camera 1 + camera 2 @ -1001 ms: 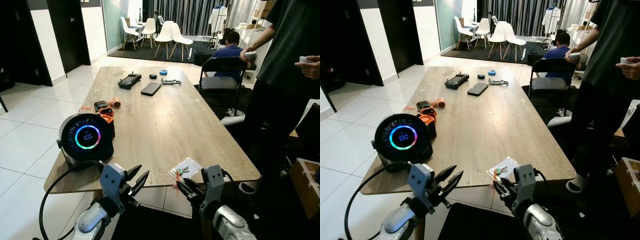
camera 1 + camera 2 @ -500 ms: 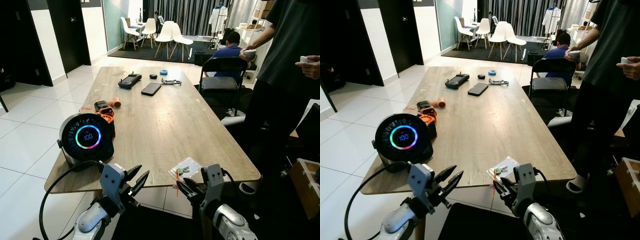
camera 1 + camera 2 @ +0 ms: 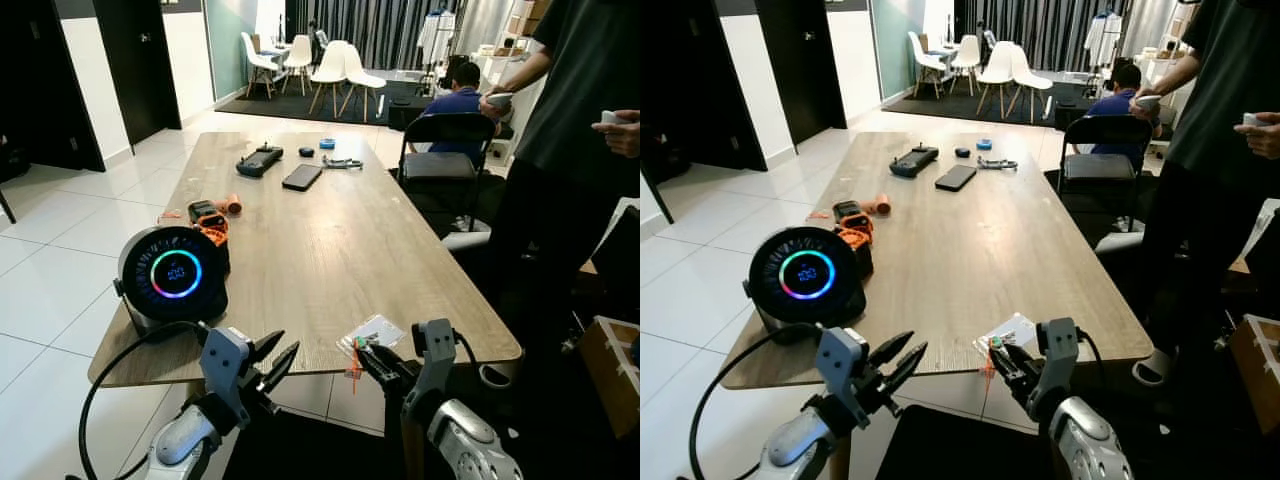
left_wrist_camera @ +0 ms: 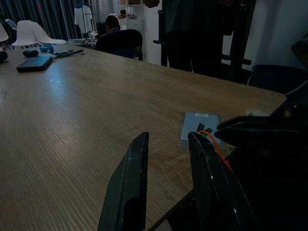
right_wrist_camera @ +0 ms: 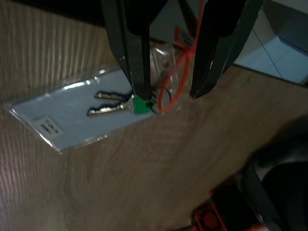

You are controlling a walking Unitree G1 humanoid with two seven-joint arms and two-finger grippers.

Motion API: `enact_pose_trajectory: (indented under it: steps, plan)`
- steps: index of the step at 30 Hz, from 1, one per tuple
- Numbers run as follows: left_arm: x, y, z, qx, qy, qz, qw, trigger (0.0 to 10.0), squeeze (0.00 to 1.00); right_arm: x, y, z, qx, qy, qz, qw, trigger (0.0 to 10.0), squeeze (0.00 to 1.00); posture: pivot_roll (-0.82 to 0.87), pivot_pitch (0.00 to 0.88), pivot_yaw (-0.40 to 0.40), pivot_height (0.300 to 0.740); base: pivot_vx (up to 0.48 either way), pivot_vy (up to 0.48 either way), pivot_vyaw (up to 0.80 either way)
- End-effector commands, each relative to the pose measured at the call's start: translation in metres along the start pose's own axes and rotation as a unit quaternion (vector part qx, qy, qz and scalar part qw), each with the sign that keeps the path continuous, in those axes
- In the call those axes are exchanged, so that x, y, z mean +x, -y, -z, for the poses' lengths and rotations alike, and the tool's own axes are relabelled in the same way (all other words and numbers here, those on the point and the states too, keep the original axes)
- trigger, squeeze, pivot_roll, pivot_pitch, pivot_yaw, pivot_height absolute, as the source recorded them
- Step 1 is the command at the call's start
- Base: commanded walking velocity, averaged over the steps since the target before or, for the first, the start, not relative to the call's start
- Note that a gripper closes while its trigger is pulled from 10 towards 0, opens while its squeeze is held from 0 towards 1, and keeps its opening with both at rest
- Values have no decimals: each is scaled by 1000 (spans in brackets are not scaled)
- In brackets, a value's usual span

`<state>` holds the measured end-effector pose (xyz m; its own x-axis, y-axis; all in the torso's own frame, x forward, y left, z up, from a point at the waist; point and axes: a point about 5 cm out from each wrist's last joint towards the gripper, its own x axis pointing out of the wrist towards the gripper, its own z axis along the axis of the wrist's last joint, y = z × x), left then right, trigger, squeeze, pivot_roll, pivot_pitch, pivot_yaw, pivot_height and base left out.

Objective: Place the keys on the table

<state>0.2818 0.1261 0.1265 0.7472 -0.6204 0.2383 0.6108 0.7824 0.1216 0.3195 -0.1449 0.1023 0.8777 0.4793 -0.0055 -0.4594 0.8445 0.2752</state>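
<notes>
A: At the counter's (image 3: 330, 250) near edge, approx 5 o'clock of its centre, the keys (image 5: 120, 104) lie on a clear bag (image 3: 372, 334) w/ a white label. Green tag and an orange cord on them; the cord hangs over the edge.

B: Right claw (image 3: 378, 362)?

A: Right over the bag's near end, fingers (image 5: 132, 53) spread apart. The wrist cam shows one tip down at the green tag, the other off to the cord side. Nothing clamped; keys rest on the bag.

B: Left claw (image 3: 268, 362)?

A: Held just short of the counter edge, at 7 o'clock from the bag, fingers parted, nothing between them. It points twd the bag.

B: Other stuff on the counter?

A: Round black fan (image 3: 172, 276) w/ a glowing ring at 9 o'clock of the keys. Orange-black tool (image 3: 209, 219) behind it. Far end at 12: phone (image 3: 302, 177), black controller (image 3: 259, 160), a few small bits.

B: People?

A: One standing at 2 o'clock in a dark shirt (image 3: 585, 90), holding controllers. Another seated beyond a black chair (image 3: 446, 150).
</notes>
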Motion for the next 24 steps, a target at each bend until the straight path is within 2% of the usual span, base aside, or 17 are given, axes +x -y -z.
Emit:
enact_pose_trajectory:
  steps: [1,7,13,16,17,20,24]
  plan:
    - [-2,1,0,-3,-2,3,1000,10000,0,0,1,-3,12,6,1,1000,10000,0,34,102,-21,740,0,0,0]
    - [-2,0,0,-6,-4,4,1000,10000,0,3,4,-3,16,-1,4,1000,10000,0,33,108,-20,740,0,0,0]
    - [-3,0,0,-8,-5,4,1000,10000,0,8,4,-6,-10,-6,3,1000,10000,0,35,111,-21,740,0,0,0]
    - [-3,1,0,-8,-5,4,1000,10000,0,14,3,-11,-64,-5,7,998,10000,0,36,110,-22,740,0,0,0]
    - [-3,1,0,-8,-5,4,1000,10000,0,14,3,-11,-64,-5,7,998,10000,0,36,110,-22,740,0,0,0]
    - [-3,1,0,-6,-6,5,1000,10000,0,17,1,-15,-115,2,7,993,10000,0,37,111,-23,740,0,0,0]
    - [-4,1,0,-6,-7,5,1000,10000,0,18,-1,-16,-144,2,0,990,10000,0,36,112,-24,740,0,0,0]
